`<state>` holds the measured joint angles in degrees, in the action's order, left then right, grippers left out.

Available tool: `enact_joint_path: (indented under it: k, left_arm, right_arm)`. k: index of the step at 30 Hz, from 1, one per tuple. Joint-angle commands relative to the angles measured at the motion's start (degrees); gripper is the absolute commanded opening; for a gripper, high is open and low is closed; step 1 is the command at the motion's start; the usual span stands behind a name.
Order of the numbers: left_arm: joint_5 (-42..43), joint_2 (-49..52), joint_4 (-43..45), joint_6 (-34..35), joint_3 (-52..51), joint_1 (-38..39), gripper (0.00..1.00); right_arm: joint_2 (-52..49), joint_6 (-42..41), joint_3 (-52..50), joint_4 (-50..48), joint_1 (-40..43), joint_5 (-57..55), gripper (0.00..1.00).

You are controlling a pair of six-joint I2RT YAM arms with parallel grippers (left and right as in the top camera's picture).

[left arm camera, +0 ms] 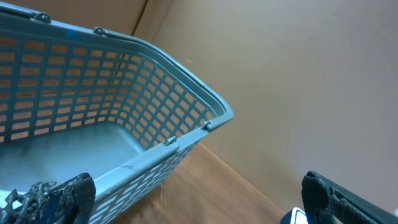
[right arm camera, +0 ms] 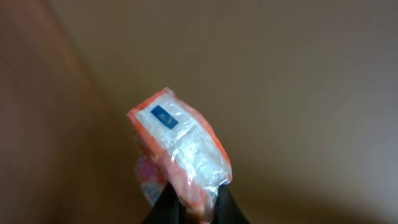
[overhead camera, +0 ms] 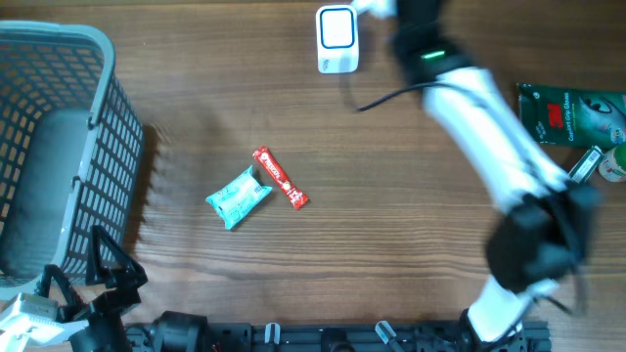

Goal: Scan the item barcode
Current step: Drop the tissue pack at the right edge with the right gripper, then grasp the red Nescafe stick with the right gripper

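Observation:
My right gripper (right arm camera: 193, 202) is shut on the lower end of an orange and clear plastic packet (right arm camera: 180, 146) that has a small blue label and is held up in the air. In the overhead view my right arm (overhead camera: 469, 108) reaches to the top edge beside the white scanner (overhead camera: 337, 39) with its blue-lit face. The packet itself is hidden there. My left gripper (overhead camera: 98, 284) rests at the front left by the basket. Its jaws stand wide open and hold nothing (left arm camera: 199, 208).
A grey mesh basket (overhead camera: 59, 147) fills the left side, its rim (left arm camera: 211, 106) close to my left fingers. A teal packet (overhead camera: 238, 198) and a red bar (overhead camera: 281, 178) lie mid-table. A green packet (overhead camera: 572, 112) and small items (overhead camera: 587, 164) lie at the right.

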<state>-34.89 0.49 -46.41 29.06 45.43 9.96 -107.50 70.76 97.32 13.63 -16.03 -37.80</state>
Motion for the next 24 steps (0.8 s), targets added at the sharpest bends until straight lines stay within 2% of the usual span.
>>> enact_joint_path:
  k: [1,3,5,7,8,9,11,13,14,15,16,18,19,20,21,22,24]
  left_arm:
    - [-0.5,0.0,0.2,0.2,0.1,-0.2,1.0]
    - [-0.5,0.0,0.2,0.2,0.1,-0.2,1.0]
    - [-0.5,0.0,0.2,0.2,0.1,-0.2,1.0]
    - [-0.5,0.0,0.2,0.2,0.1,-0.2,1.0]
    - [-0.6,0.0,0.2,0.2,0.1,-0.2,1.0]
    - [-0.5,0.0,0.2,0.2,0.1,-0.2,1.0]
    - [-0.5,0.0,0.2,0.2,0.1,-0.2,1.0]
    - [-0.5,0.0,0.2,0.2,0.1,-0.2,1.0]
    - [-0.5,0.0,0.2,0.2,0.1,-0.2,1.0]
    - [-0.6,0.0,0.2,0.2,0.1,-0.2,1.0]
    - [-0.5,0.0,0.2,0.2,0.1,-0.2,1.0]
    - [-0.5,0.0,0.2,0.2,0.1,-0.2,1.0]
    - [-0.5,0.0,0.2,0.2,0.1,-0.2,1.0]
    - [-0.5,0.0,0.2,0.2,0.1,-0.2,1.0]
    - [-0.5,0.0,0.2,0.2,0.1,-0.2,1.0]
    - [-0.5,0.0,0.2,0.2,0.1,-0.2,1.0]
    - [-0.5,0.0,0.2,0.2,0.1,-0.2,1.0]
  right_arm:
    - [2.4,-30.6,-0.5,15.0,15.0,9.5,0.05]
    - [0.8,-44.6,-1.8,23.0,27.2,22.6,0.05]
    - [-1.8,-54.2,-4.6,23.6,36.3,30.3,0.05]
    - [-4.2,-58.0,-8.3,23.2,41.5,37.1,0.05]
    - [-5.4,-60.9,-9.9,22.3,43.0,38.3,0.08]
    - [-6.2,-63.8,-10.1,22.0,43.7,38.3,0.18]
    - [-4.3,-68.8,-6.0,23.6,43.7,45.6,1.0]
    - [-1.0,-73.4,0.5,30.1,42.8,56.2,1.0]
    - [1.7,-80.1,4.1,37.1,42.0,66.6,1.0]
    - [3.7,-83.2,4.6,41.9,40.6,76.2,1.0]
    - [4.9,-82.2,4.3,46.5,37.8,85.7,1.0]
    - [4.8,-74.4,4.1,55.3,29.1,93.2,0.99]
    - [4.8,-70.7,3.5,56.6,24.8,93.1,1.0]
    - [4.7,-64.0,1.1,55.3,15.8,91.1,1.0]
    - [4.3,-63.0,-1.6,51.0,8.1,86.1,1.0]
    - [3.4,-63.3,-4.7,44.8,-0.8,73.8,1.0]
    - [0.8,-64.7,-9.3,37.0,-13.1,48.9,0.91]
